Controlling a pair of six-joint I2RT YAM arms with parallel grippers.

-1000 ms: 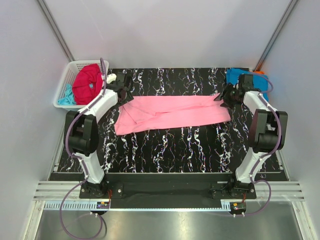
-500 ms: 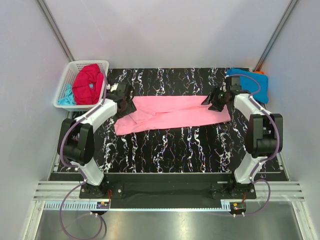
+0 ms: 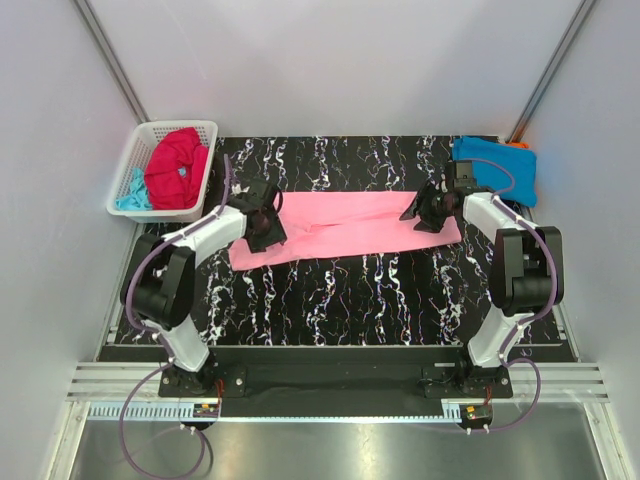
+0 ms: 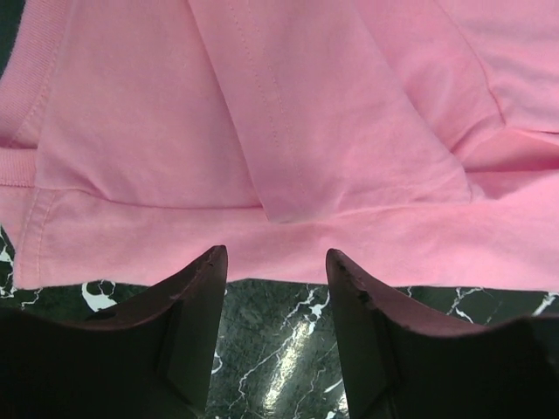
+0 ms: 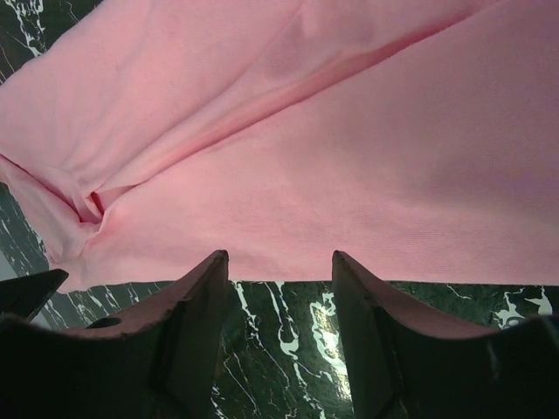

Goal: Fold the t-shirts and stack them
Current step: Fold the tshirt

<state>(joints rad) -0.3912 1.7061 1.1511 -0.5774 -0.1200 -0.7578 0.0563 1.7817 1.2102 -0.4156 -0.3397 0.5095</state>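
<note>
**Left wrist view.** We see the left gripper (image 4: 275, 260) with its two dark, wedge-shaped fingers (image 4: 196, 297) parted and clasping nothing. The glossy black, white-veined marble table (image 4: 288, 349) shows in the gap. The hem of the light pink t-shirt (image 4: 262, 113) lies right at the fingertips, at 12 o'clock; we cannot tell whether they touch it. The cloth is a soft matte knit with stitched seams and one folded flap.

**Right wrist view.** The right gripper (image 5: 279, 264) is likewise spread and empty. The pink edge crosses at its tips, and a shallow crease runs toward 2 o'clock.

**Top view.** The light pink t-shirt lies flat as a long band across the table's middle, with a gripper at each end. Farther off at 10 o'clock, a white lattice basket (image 3: 140, 131) holds a crumpled crimson t-shirt (image 3: 175, 165) and a pale aqua t-shirt (image 3: 128, 197). At 2 o'clock a bright blue t-shirt (image 3: 495, 165) lies over an orange t-shirt (image 3: 517, 146), of which only a sliver shows.
</note>
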